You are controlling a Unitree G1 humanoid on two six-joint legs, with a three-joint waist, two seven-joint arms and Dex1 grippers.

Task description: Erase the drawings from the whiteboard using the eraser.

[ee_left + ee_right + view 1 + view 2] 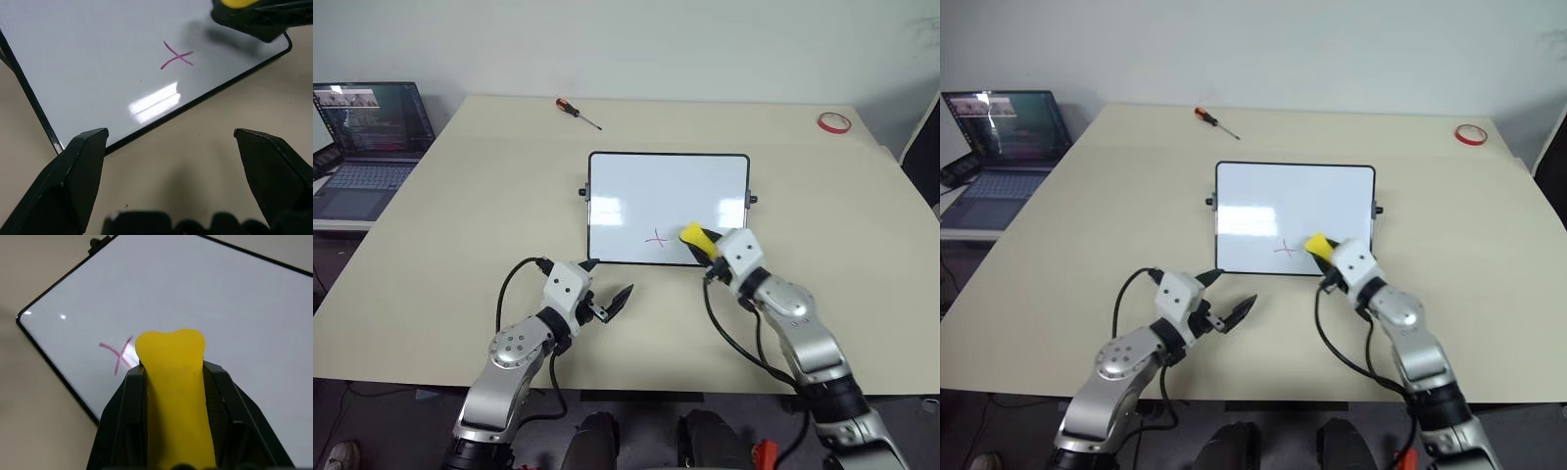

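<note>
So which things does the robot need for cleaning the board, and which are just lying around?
For the job:
- whiteboard
- red cross still drawn on it
- yellow eraser, pinched in the right tool

Just lying about:
- screwdriver
- red tape ring
- laptop beside the table
- left tool, open, holding nothing
</note>
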